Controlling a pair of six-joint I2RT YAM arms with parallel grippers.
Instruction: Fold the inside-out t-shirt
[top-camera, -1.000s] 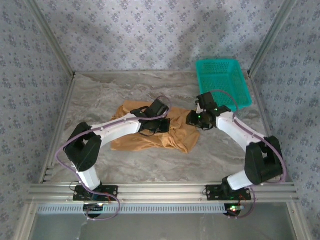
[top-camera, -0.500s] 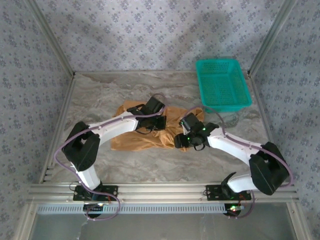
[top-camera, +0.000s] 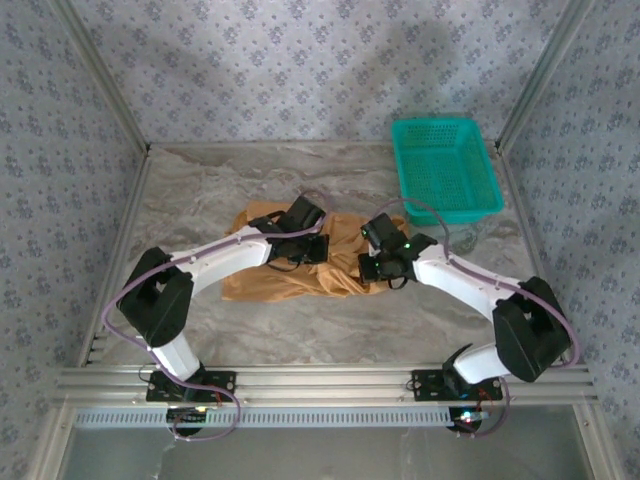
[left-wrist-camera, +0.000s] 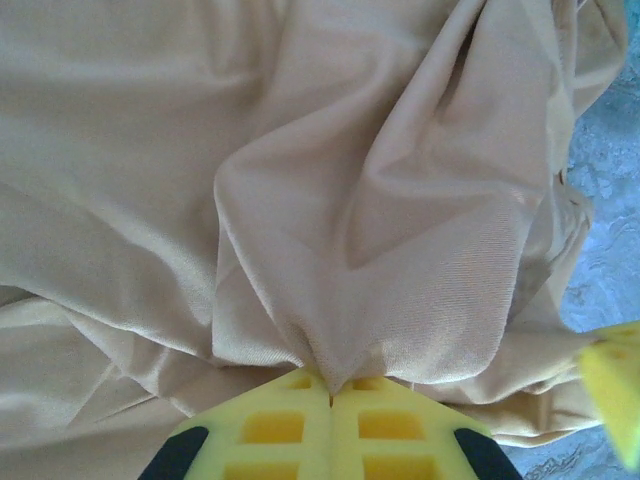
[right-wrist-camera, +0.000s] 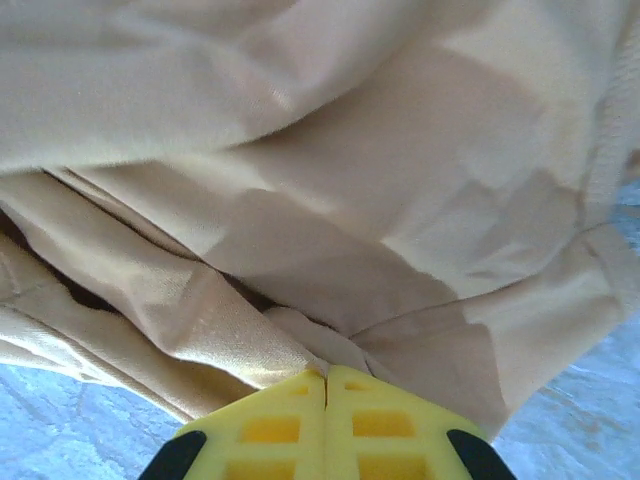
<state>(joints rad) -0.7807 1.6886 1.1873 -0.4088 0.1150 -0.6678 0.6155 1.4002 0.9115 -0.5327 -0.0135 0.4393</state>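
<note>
The inside-out t-shirt lies rumpled on the table right under both sets of fingers, bunched into soft ridges rather than spread flat, with the teal basket well beyond the right arm's fingers. The left gripper has its yellow fingers pressed together on a peak of cloth, and the fabric fans out ahead of the tips in tight pleats, so it looks like a real pinch. The right gripper is likewise closed, its tips nipping what looks like a thin fold near a hem, with bare table just to either side of the fingers. To my eye the job here is to get the shirt flat before any folding. For that to go well, I'd want both pinches lifted together and drawn apart, evenly, so the layers ahead of the fingers slide off one another instead of dragging in a lump. The right-hand bite looks shallow, and a quick pull might slip it. I cannot tell whether either pinch holds one layer or several.
</note>
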